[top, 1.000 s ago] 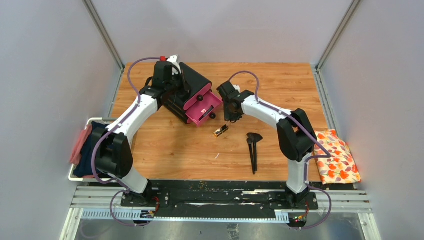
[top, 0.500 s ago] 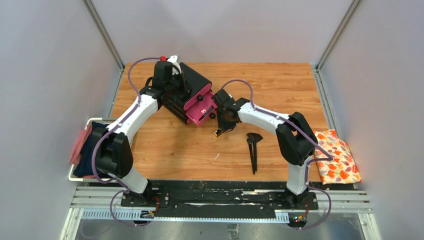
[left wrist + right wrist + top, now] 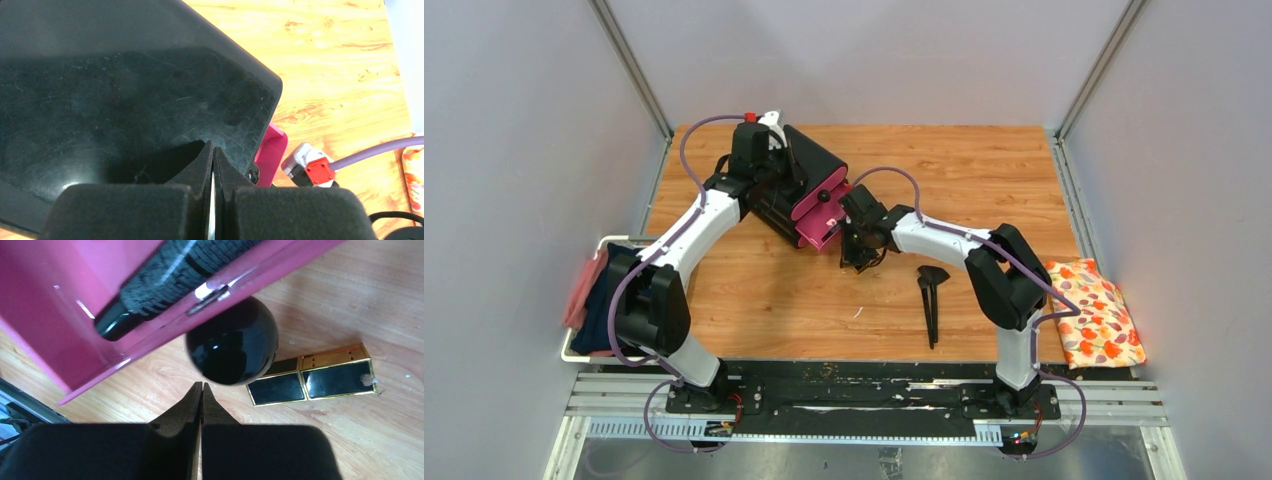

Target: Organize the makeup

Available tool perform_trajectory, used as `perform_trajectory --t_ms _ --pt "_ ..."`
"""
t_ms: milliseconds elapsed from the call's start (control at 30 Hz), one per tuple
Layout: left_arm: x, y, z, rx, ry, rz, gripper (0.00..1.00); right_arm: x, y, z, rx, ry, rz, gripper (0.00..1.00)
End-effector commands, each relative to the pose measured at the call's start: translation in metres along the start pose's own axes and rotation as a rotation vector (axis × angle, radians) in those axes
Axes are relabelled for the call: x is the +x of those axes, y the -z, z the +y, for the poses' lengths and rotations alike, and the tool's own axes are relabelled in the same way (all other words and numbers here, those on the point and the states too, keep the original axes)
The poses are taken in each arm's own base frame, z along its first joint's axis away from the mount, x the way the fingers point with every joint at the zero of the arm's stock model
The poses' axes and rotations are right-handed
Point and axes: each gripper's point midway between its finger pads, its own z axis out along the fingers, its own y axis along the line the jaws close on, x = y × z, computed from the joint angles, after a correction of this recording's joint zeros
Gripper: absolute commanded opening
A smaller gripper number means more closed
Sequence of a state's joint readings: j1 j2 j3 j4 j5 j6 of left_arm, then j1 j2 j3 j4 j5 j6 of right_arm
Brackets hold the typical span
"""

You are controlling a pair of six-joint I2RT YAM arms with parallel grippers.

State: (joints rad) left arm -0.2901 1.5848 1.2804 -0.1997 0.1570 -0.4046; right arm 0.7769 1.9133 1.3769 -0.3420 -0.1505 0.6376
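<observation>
Presently, right end effector (image 3: 201,387), closed on nothing, points at the drawer knob (image 3: 231,341); black-and-gold case (image 3: 311,376) lies just beside, long axis crosswise; right arm nearer.

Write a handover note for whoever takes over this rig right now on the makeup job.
Left gripper: shut, tips on or just above the top of the black box.
Right gripper: shut, empty, tips just short of the drawer knob.
Done: one black bristly item lies in the open pink drawer.
Left: black-and-gold case on the table beside the drawer; black brushes near the right arm. Sponges not in view.
</observation>
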Motion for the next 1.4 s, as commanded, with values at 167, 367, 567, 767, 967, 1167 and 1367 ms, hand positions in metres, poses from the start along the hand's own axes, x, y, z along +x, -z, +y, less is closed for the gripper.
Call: perform_trajectory --t_ms 167,367,567,767,967,1167,1367 --pt "0.048 -0.003 0.021 -0.057 0.03 0.149 0.0 0.037 -0.018 -0.031 0.106 -0.062 0.065 0.0" --pt "0.048 -0.002 0.019 -0.048 0.029 0.146 0.0 0.037 -0.005 -0.058 0.233 -0.061 0.019 0.0" --pt "0.051 -0.004 0.019 -0.04 0.034 0.154 0.0 0.027 0.013 -0.089 0.332 -0.104 -0.022 0.0" --pt "0.051 -0.002 0.019 -0.04 0.03 0.151 0.0 0.005 0.028 -0.111 0.373 -0.146 -0.065 0.0" --pt "0.053 -0.002 0.019 -0.037 0.028 0.158 0.0 -0.014 0.043 -0.113 0.344 -0.12 -0.084 0.03" --pt "0.051 -0.002 0.016 -0.028 0.033 0.155 0.0 -0.019 0.054 -0.101 0.31 -0.017 -0.074 0.38" --pt "0.052 0.0 0.017 -0.032 0.033 0.153 0.0 -0.037 0.06 -0.099 0.324 0.095 -0.086 0.64"
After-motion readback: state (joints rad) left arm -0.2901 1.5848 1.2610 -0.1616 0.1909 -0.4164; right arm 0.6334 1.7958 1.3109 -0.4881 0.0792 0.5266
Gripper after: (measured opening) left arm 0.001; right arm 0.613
